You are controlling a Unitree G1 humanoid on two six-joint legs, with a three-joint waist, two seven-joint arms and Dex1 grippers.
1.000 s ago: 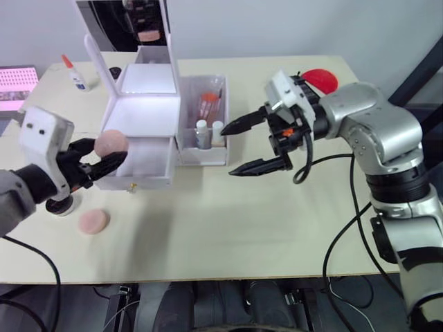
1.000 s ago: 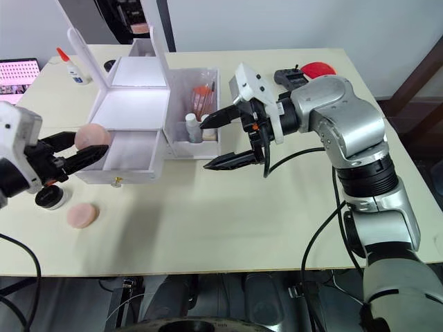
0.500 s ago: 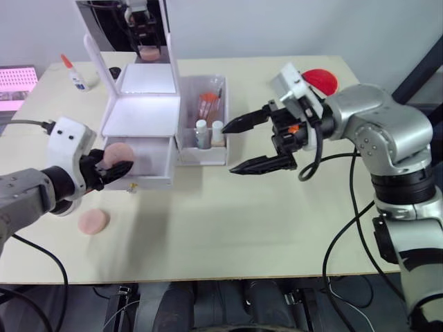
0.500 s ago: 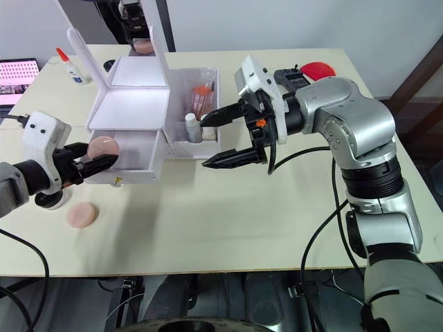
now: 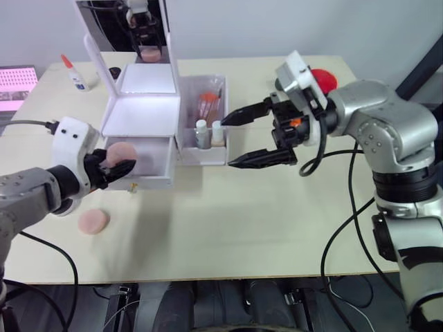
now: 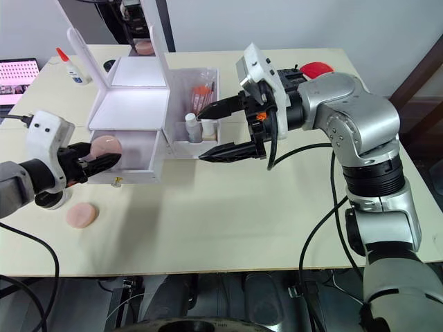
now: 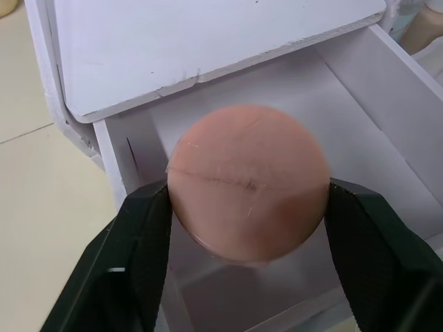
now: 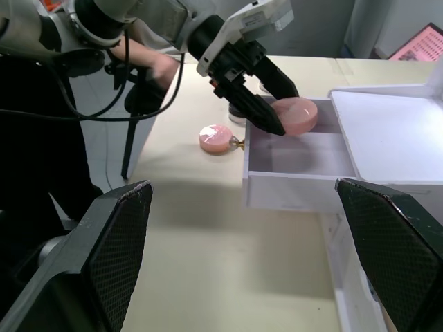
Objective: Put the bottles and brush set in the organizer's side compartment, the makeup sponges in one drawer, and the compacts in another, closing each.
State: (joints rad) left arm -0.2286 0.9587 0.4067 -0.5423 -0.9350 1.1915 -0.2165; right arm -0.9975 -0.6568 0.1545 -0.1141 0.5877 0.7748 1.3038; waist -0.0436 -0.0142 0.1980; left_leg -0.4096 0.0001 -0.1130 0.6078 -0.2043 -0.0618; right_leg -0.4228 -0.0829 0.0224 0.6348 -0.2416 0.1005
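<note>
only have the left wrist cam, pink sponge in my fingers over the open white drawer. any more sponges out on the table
observer: One more besides the round pink makeup sponge you hold: a second pink sponge lies flat on the beige table, in front of the organizer's left corner and apart from it.
operator: ok where's the right arm, is it in my way
observer: No. The right gripper hovers open in front of the white side compartment, to the right of the open white drawer.
operator: is that compartment loaded
observer: It holds two small white-capped bottles and an orange-topped brush set.
</note>
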